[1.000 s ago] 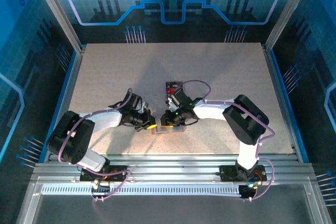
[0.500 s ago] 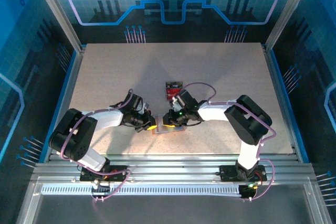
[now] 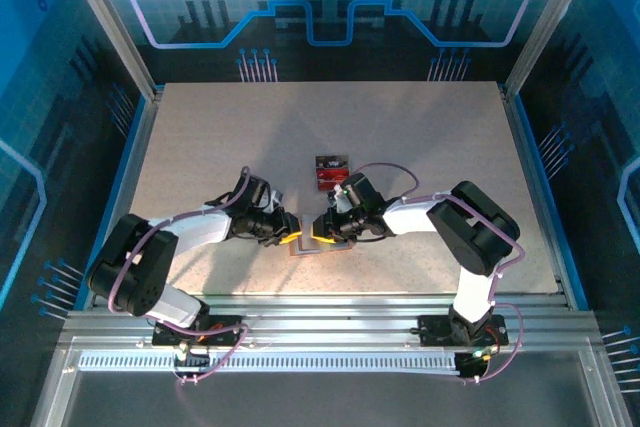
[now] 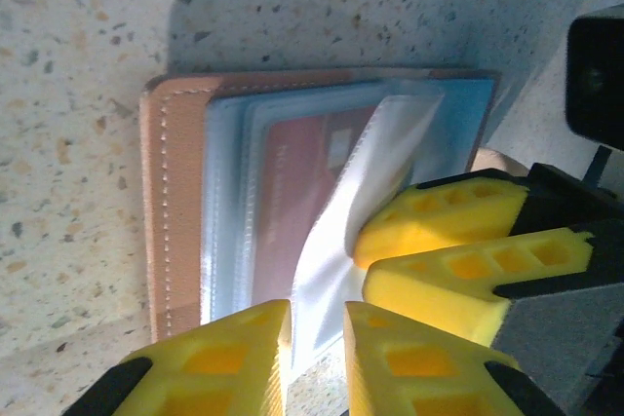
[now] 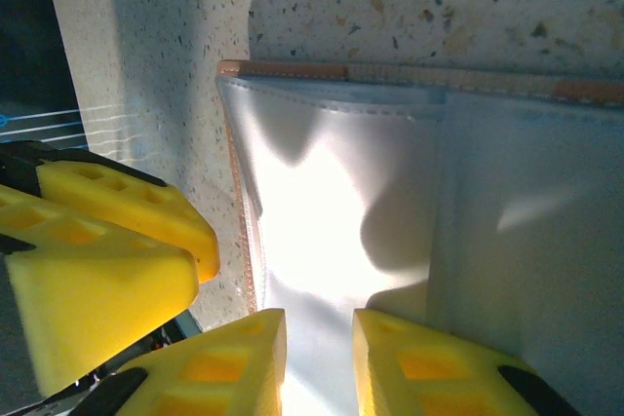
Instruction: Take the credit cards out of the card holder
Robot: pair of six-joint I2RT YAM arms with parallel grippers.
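Left wrist view: my left fingers [image 4: 214,367] are opening at a clear sleeve [image 4: 331,241] of the card holder [image 4: 180,192]. It lies open on the bench [image 4: 78,65] with a red credit card [image 4: 292,172] tucked inside. My right fingers [image 5: 429,362] are parted at its pale inner sleeve. A dark-and-red card [image 3: 329,171] lies apart, farther up.

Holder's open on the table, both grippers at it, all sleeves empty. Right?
No: the left wrist view shows a reddish card in one sleeve of the holder. Rest stands: open on the table, left gripper and right gripper at it.
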